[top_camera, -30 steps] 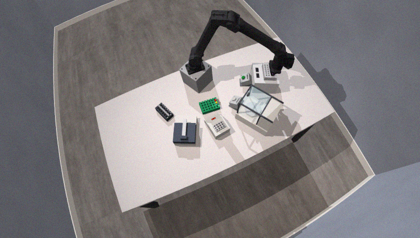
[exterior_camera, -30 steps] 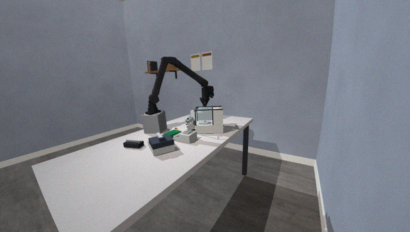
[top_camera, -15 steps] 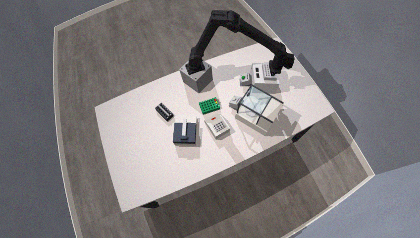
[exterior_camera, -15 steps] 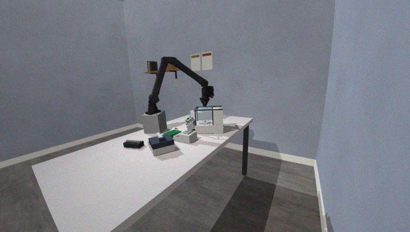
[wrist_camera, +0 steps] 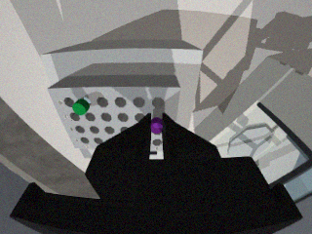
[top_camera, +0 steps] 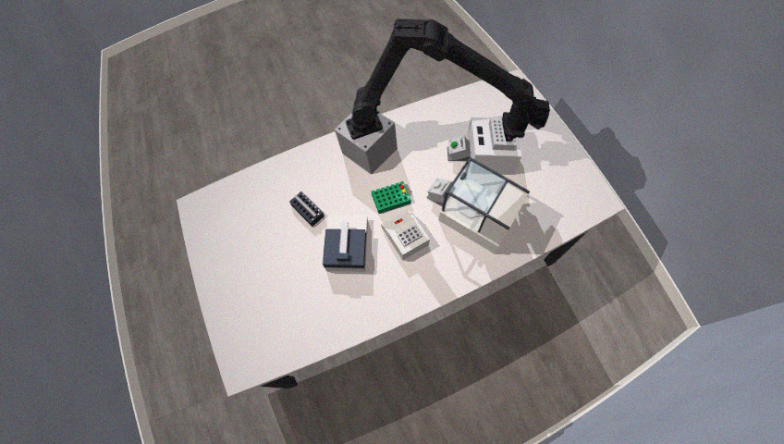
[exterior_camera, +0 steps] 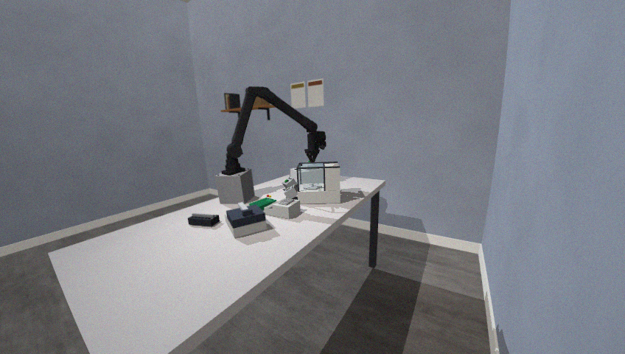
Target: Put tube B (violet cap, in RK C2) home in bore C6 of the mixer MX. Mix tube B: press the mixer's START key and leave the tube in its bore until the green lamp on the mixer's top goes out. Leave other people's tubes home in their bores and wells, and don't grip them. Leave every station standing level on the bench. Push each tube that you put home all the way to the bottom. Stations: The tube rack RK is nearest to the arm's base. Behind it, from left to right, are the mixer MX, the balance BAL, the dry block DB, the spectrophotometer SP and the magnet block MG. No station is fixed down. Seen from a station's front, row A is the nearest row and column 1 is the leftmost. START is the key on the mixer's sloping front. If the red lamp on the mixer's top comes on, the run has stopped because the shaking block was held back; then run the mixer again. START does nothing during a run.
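Tube B [wrist_camera: 156,125], with its violet cap, sits just right of centre in the wrist view, seen between the gripper [wrist_camera: 156,141] fingers, which stand nearly together above it. It stands in the right end of the mixer [wrist_camera: 117,117] bore block, in the rightmost column of holes. A green-capped tube [wrist_camera: 81,106] stands in a bore at the block's upper left. In the top view the arm [top_camera: 440,46] reaches from its grey base [top_camera: 379,151] to the mixer [top_camera: 491,137] at upper right of the bench [top_camera: 263,308], with the glass-walled balance [top_camera: 478,195] just below it and the green rack [top_camera: 390,196] near the middle. Lower left lie a dark block [top_camera: 307,208] and a dark grey box [top_camera: 345,248].
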